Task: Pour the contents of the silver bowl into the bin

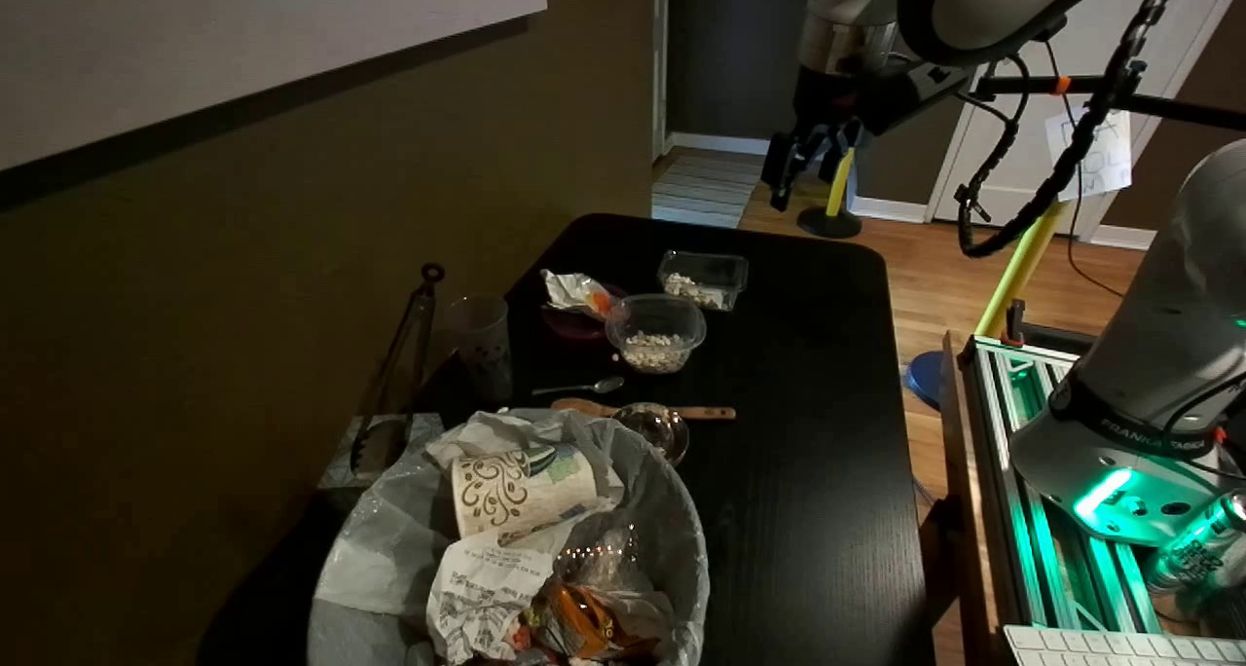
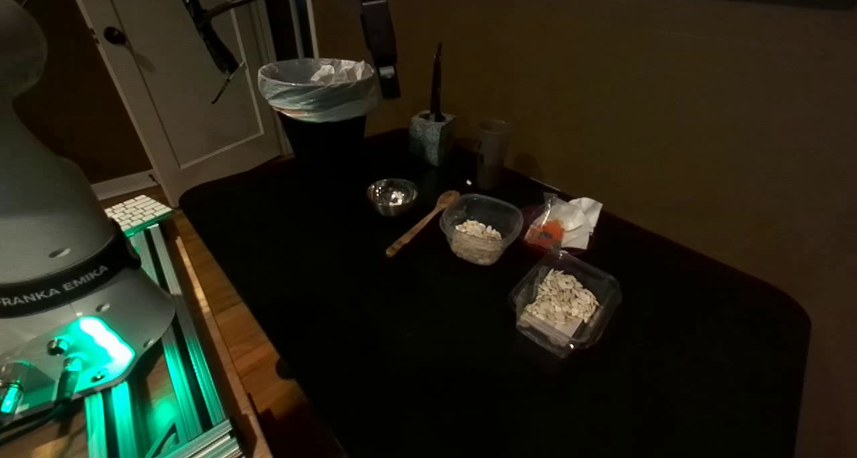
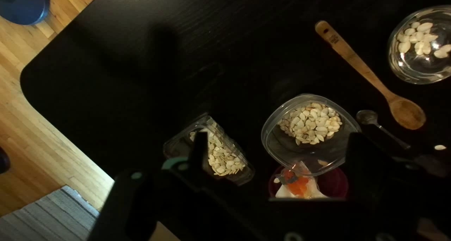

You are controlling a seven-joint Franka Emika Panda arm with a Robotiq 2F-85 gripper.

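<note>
The silver bowl (image 1: 652,430) sits upright on the black table next to the bin (image 1: 693,530); it also shows in the other views (image 2: 392,207) (image 3: 405,70). Its contents, pale flat seeds (image 3: 419,38), lie in the bottom of the bowl in the wrist view. The bin, lined with a whitish bag, holds paper and orange wrappers; it also shows in an exterior view (image 2: 318,103). My gripper (image 1: 806,169) is open and empty, high above the table's far end, away from the bowl. In the wrist view its dark fingers (image 3: 278,138) are spread wide.
Two clear plastic containers of seeds (image 2: 479,234) (image 2: 566,304) stand on the table. A wooden spoon (image 3: 366,75) and a small metal spoon (image 3: 368,117) lie near the bowl. A dark red dish (image 3: 334,184) holds wrappers. A tall cup (image 2: 492,153) and a tissue box (image 2: 432,140) stand by the wall.
</note>
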